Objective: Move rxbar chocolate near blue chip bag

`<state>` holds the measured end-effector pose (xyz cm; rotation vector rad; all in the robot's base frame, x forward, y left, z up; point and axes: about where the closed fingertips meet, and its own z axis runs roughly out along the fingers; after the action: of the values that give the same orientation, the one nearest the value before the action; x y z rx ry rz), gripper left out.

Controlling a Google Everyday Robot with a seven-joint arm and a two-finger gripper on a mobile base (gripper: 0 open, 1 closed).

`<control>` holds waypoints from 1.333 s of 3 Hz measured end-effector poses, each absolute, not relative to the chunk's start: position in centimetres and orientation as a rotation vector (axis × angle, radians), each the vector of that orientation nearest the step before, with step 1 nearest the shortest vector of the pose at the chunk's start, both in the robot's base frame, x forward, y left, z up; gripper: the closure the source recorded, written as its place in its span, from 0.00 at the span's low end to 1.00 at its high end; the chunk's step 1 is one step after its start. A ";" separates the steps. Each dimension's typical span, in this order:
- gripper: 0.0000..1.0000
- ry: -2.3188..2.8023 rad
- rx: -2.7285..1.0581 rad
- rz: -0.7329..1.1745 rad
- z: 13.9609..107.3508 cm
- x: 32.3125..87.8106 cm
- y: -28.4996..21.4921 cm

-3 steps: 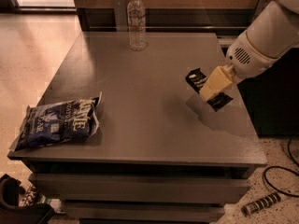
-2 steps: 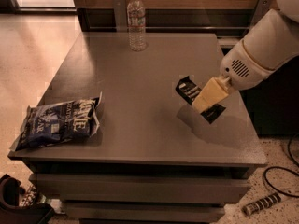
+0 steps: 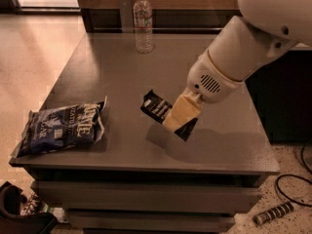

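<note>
The blue chip bag (image 3: 61, 127) lies crinkled at the table's front left corner. The rxbar chocolate (image 3: 157, 107), a small black wrapper with white lettering, is held tilted just above the table's middle. My gripper (image 3: 178, 118) is shut on the rxbar chocolate, its cream-coloured fingers (image 3: 181, 112) covering the bar's right part. The bar's free end points left toward the bag, with a stretch of bare table between them. The white arm reaches in from the upper right.
A clear plastic water bottle (image 3: 143, 22) stands at the table's back edge. The grey table (image 3: 117, 67) has drawers below. A dark object (image 3: 19, 213) lies on the floor at the lower left; a cable and a striped item (image 3: 273, 212) lie at the lower right.
My gripper has carried the rxbar chocolate leftward from the table's right side toward the middle, closer to the blue chip bag. The bag and bottle have not moved.
</note>
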<state>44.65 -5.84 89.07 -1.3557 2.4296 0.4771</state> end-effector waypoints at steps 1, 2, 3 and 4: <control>1.00 2.384 -1.443 0.378 88.3 44.1 -0.9; 1.00 2.360 -1.429 0.281 87.3 44.2 1.7; 0.82 2.361 -1.423 0.278 87.4 44.2 1.7; 0.58 2.358 -1.425 0.276 87.5 44.2 1.8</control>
<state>44.17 1.77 87.50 -1.4246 2.3580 0.2755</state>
